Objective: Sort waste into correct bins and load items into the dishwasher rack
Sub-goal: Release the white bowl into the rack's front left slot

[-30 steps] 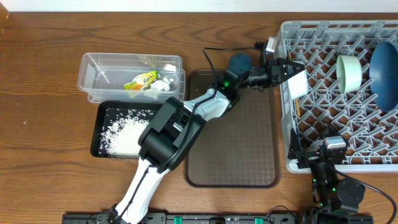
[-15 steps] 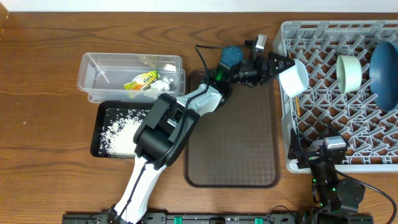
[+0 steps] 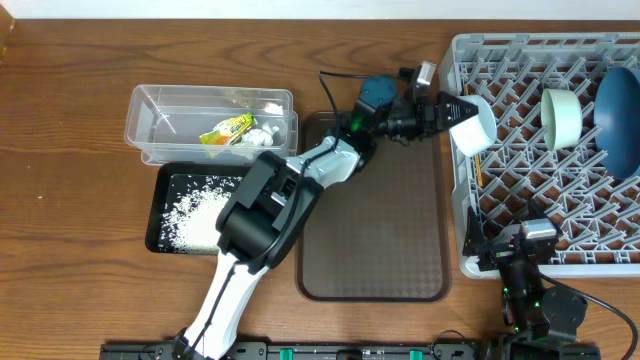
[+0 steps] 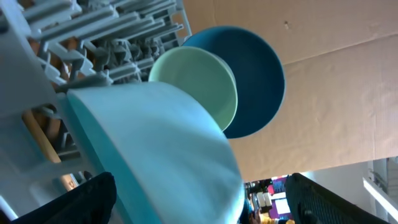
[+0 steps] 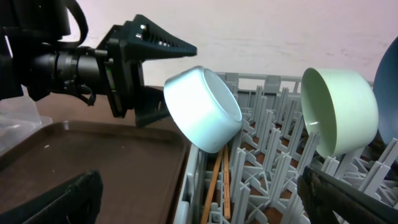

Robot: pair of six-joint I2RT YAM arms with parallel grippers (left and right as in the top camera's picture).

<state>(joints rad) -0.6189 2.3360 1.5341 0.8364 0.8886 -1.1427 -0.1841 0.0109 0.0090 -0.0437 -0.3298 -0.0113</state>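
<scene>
— Where is the white bowl (image 3: 472, 122) found?

— It is seen tipped on its side at the left edge of the dishwasher rack (image 3: 530, 42), propped against the pegs, with its mouth turned towards the rack's inside. Below it, in the right wrist view, the chopsticks (image 5: 216, 180) are seen slanted down among the pegs.

— And how are the left fingers (image 5: 155, 40) set?

— They are spread apart, one above the bowl and one below it. A gap is visible between the upper finger and the bowl's wall, so the bowl is not clamped. Whether the lower finger touches it cannot be told.

— What of the right fingers (image 5: 56, 199)?

— They are held wide apart near the rack's front corner, with nothing between them.

— What else is placed in the rack?

— The mint-green bowl (image 3: 561, 117) is stood on edge among the pegs, and the blue dish (image 3: 620, 105) is stood just beside it on the right.

— How is the waste laid out?

— The snack wrapper (image 3: 226, 130) and the tissue wad (image 3: 262, 138) are seen together in the clear tub (image 3: 150, 110). The rice scraps (image 3: 198, 215) are heaped in the black tray (image 3: 158, 215), which is set just in front of the tub. The brown serving tray (image 3: 400, 230) is placed on the tabletop (image 3: 70, 200) between the bins and the rack.
</scene>
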